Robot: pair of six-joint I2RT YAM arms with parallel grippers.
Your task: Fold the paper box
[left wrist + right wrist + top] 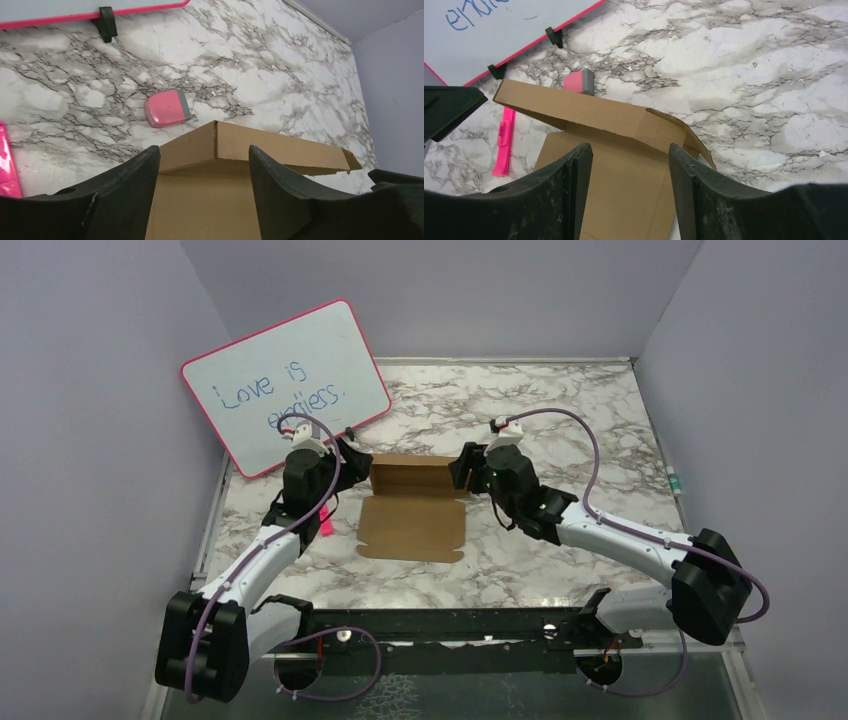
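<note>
beside paper box (412,512), left tool (202,148) and right tool (629,146) wide, empty; pink eraser (167,107) unseen from top view.

Handwriting in blue marker stands on the whiteboard (285,380), the pink-framed board leaning at the far left of the worktop (560,420). It runs in two lines across the white face. The upper line reads "Love is". The lower line, set a little to the right, reads "endless." with a full stop, though its middle letters are small and hard to make out. In the right wrist view, the whiteboard (484,35) shows only the start of that lower word, "end", cut by the picture's top edge.
</note>
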